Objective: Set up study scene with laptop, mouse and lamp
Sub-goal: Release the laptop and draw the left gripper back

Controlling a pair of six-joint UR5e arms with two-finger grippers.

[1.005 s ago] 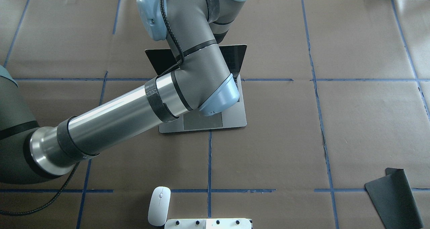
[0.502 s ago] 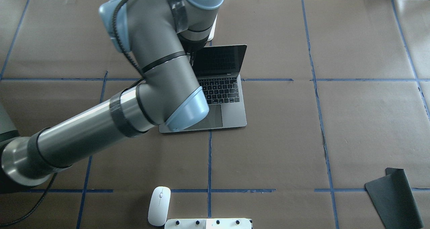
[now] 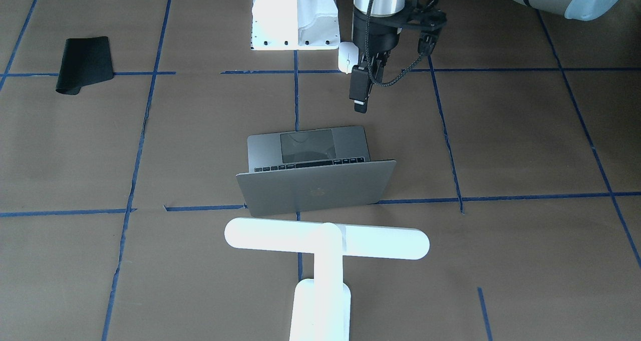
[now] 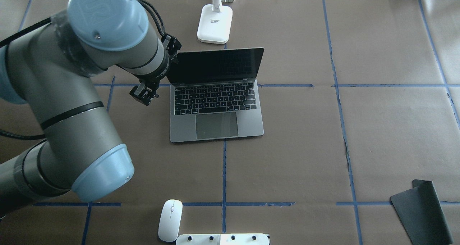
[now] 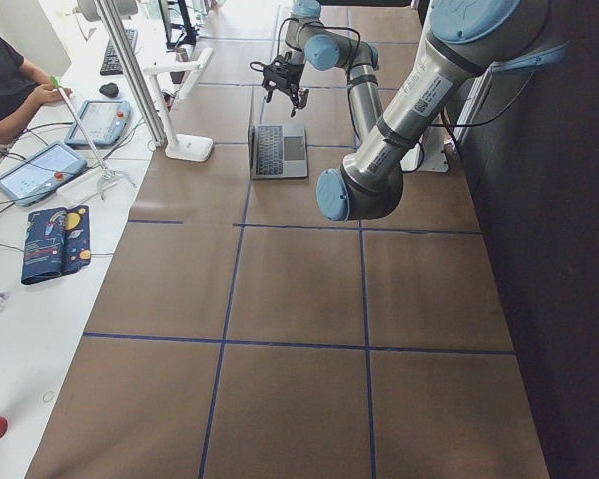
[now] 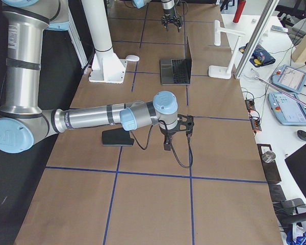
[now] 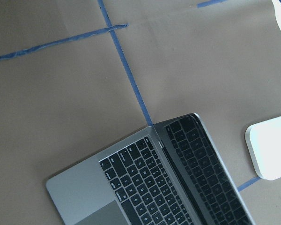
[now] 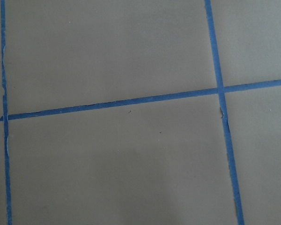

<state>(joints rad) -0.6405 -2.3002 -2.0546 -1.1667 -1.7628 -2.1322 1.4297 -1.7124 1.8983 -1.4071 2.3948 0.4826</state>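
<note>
Laptop, thin silver-grey, dark keys [image 4: 215,124]: stood open mid-table, screen facing the robot. Lamp, white T-shaped [image 4: 214,23]: just beyond the lid, apart from it. Mouse, small white oval [image 4: 170,219]: near edge, beside white bolted pedestal [image 4: 222,239]. Black mat, one end curled [image 4: 420,209]: near right. Left gripper [image 4: 143,95]: hung beside the laptop's left edge, fingers apart, empty. Right gripper [image 6: 167,145]: over bare paper near the mat; fingers apart. Surface: brown paper [image 4: 377,130] gridded with blue tape. Bench with tablets [image 5: 40,170] ran along the far side.
</note>
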